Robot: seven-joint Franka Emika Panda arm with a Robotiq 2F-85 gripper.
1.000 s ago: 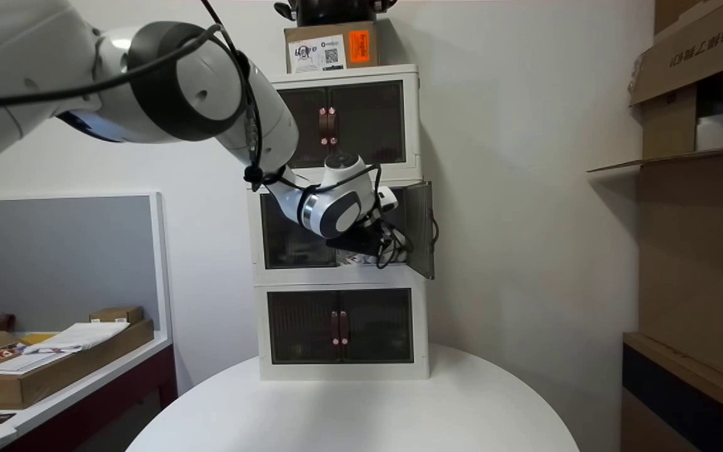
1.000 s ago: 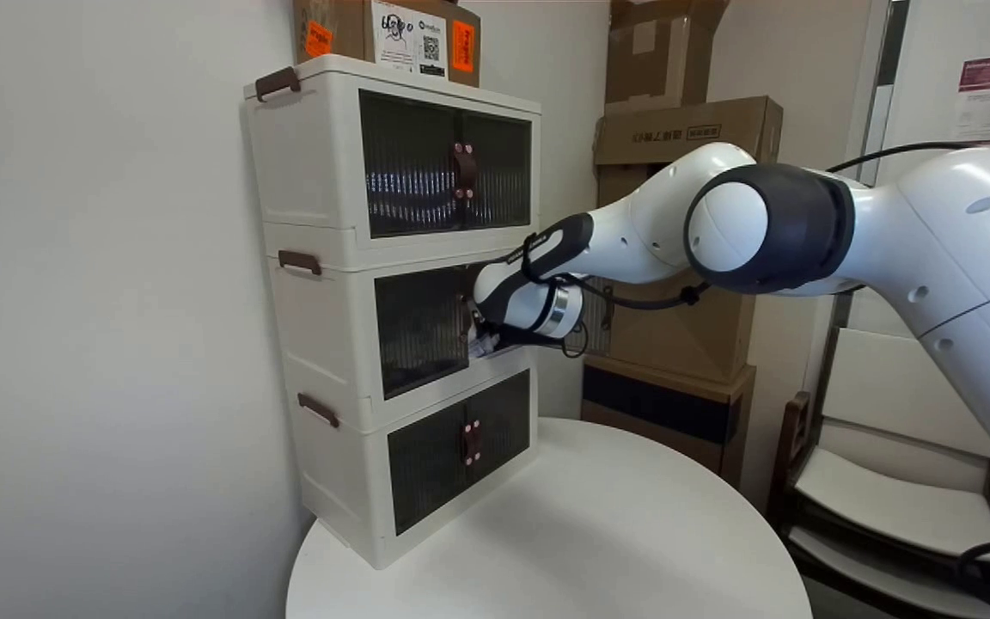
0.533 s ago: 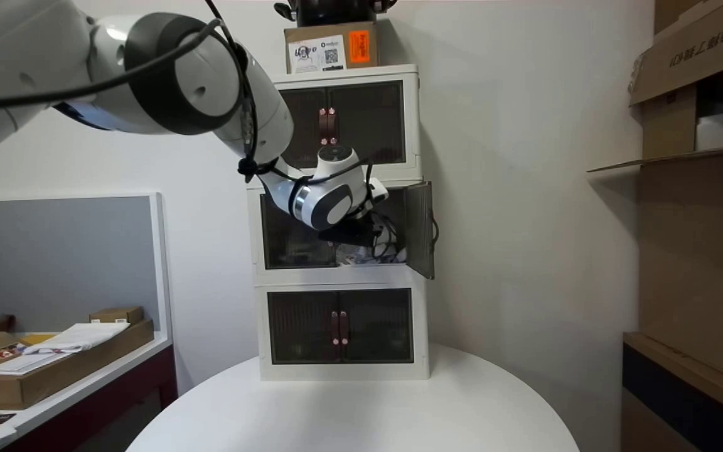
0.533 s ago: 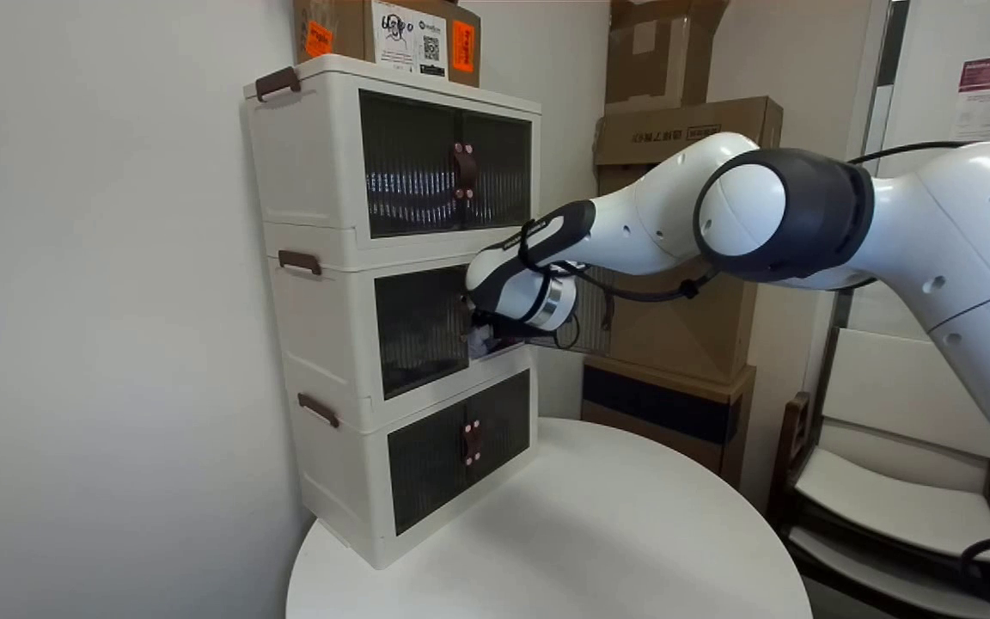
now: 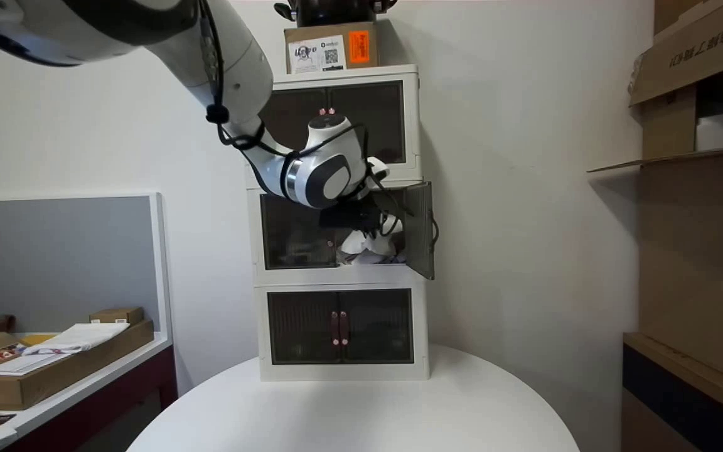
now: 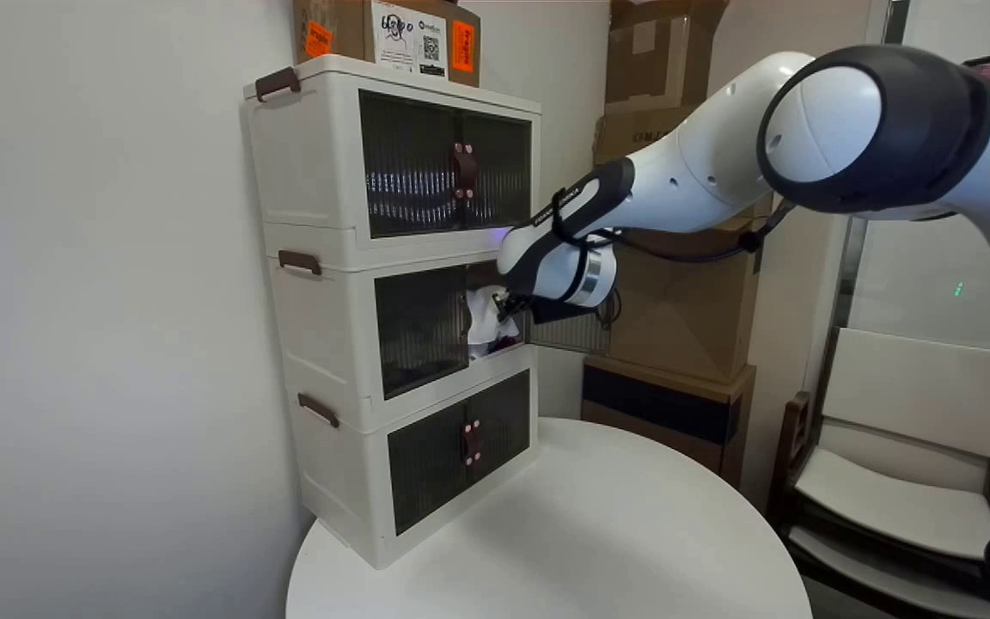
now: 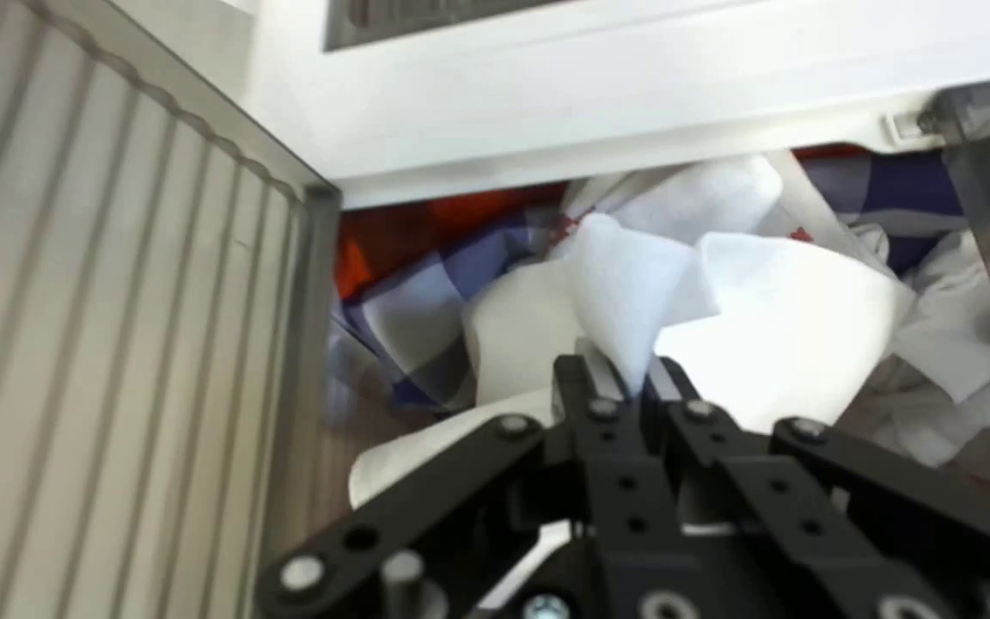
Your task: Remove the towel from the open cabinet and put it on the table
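Observation:
The white towel [image 7: 770,327] is bunched in the open right half of the cabinet's middle compartment. It also shows in both exterior views [image 5: 368,243] [image 6: 485,318]. My gripper [image 7: 624,374] is shut on a pinched fold of it, with cloth hanging on both sides of the fingers. The lower part still lies among other cloth. In an exterior view my gripper [image 6: 505,305] is at the compartment's opening. The white three-tier cabinet [image 6: 323,335] stands on the round white table [image 5: 361,414]. Small red marks show on white cloth behind the fold; I cannot tell whether it is the same towel.
The open glass door [image 5: 421,229] stands right of the opening, and close at the left in the wrist view [image 7: 117,327]. The other middle door [image 6: 422,331] is shut. Blue-and-white checked cloth [image 7: 426,327] lies in the compartment. Cardboard boxes [image 6: 675,327] stand behind.
My arm has risen and drawn back from the cabinet. The towel has come up with the gripper and now shows more in the opening. The door has not moved.

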